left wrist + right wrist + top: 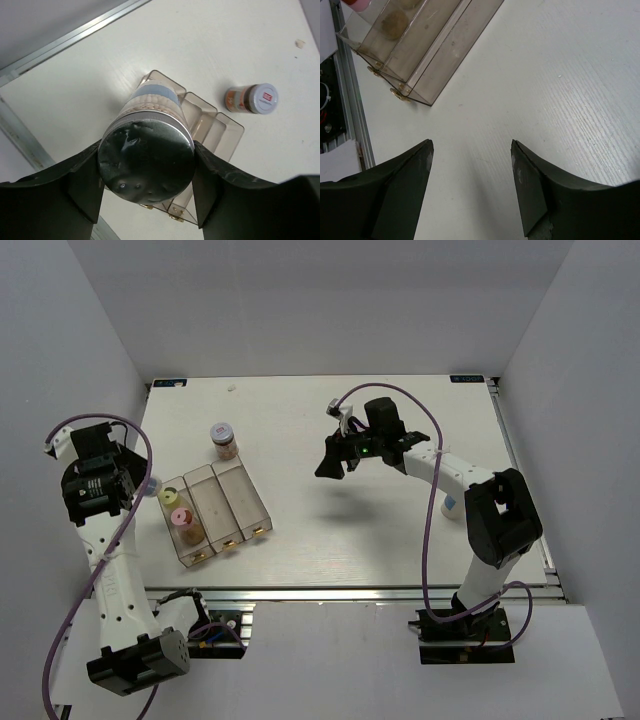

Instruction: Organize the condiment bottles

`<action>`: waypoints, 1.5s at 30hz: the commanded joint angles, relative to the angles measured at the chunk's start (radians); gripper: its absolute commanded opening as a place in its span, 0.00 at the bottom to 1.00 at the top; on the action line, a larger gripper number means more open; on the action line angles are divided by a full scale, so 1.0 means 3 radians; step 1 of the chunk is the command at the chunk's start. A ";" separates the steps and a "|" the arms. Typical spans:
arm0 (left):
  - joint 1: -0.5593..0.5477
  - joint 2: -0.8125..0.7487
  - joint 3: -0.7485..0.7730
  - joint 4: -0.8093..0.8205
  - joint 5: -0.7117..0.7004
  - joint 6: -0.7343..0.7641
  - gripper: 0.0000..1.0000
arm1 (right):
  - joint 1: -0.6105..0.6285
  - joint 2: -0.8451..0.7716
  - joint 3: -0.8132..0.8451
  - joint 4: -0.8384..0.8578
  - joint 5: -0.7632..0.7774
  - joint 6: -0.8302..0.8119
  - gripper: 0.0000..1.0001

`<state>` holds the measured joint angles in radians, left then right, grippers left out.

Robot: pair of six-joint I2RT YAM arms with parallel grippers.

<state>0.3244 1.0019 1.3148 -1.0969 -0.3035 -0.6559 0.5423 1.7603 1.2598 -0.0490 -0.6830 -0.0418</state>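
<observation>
Left gripper (145,172) is clamped tight on a white jar (152,97) with a blue band, held right by the tray's (227,132) left side. In the tray's left compartment sit a yellow-lidded jar (168,497) and a pink-lidded jar (180,515). A silver-lidded jar (223,440) stands just behind the tray. Right gripper (472,150) hangs wide apart, holding nothing, over the table (570,75), well right of the tray.

A robot lab cell: plain white walls (330,300) box in the white table (330,535), aluminium rail (350,595) along its near edge.
</observation>
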 commanded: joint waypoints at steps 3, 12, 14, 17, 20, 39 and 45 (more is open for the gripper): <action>0.0003 -0.0067 -0.0036 0.0593 0.0704 0.0320 0.00 | -0.0023 -0.0115 -0.0047 0.0066 0.0017 -0.0075 0.69; 0.0003 0.0219 -0.0282 0.0900 0.1420 0.0580 0.00 | -0.0018 -0.0187 -0.0160 0.0020 0.0088 -0.0132 0.69; 0.0003 0.0362 -0.0251 0.0885 0.1466 0.0657 0.00 | -0.0018 -0.0197 -0.0190 0.0020 0.0098 -0.0137 0.69; -0.0003 0.0495 -0.0251 0.0900 0.1477 0.0703 0.00 | -0.0018 -0.0202 -0.0206 0.0000 0.0124 -0.0162 0.69; -0.0033 0.0612 -0.0282 0.0906 0.1441 0.0744 0.00 | -0.0018 -0.0212 -0.0206 -0.0021 0.0144 -0.0188 0.69; -0.0447 0.1155 -0.0230 0.0767 0.0828 0.0816 0.08 | -0.0018 -0.0197 -0.0206 -0.0067 0.0211 -0.0214 0.69; -0.0539 0.1323 -0.0231 0.0793 0.0807 0.0826 0.43 | -0.0018 -0.0182 -0.0175 -0.0072 0.0206 -0.0224 0.70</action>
<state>0.1757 1.3865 1.2064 -0.8822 -0.0296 -0.4179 0.5423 1.7412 1.1980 -0.0731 -0.6235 -0.0898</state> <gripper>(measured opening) 0.706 0.695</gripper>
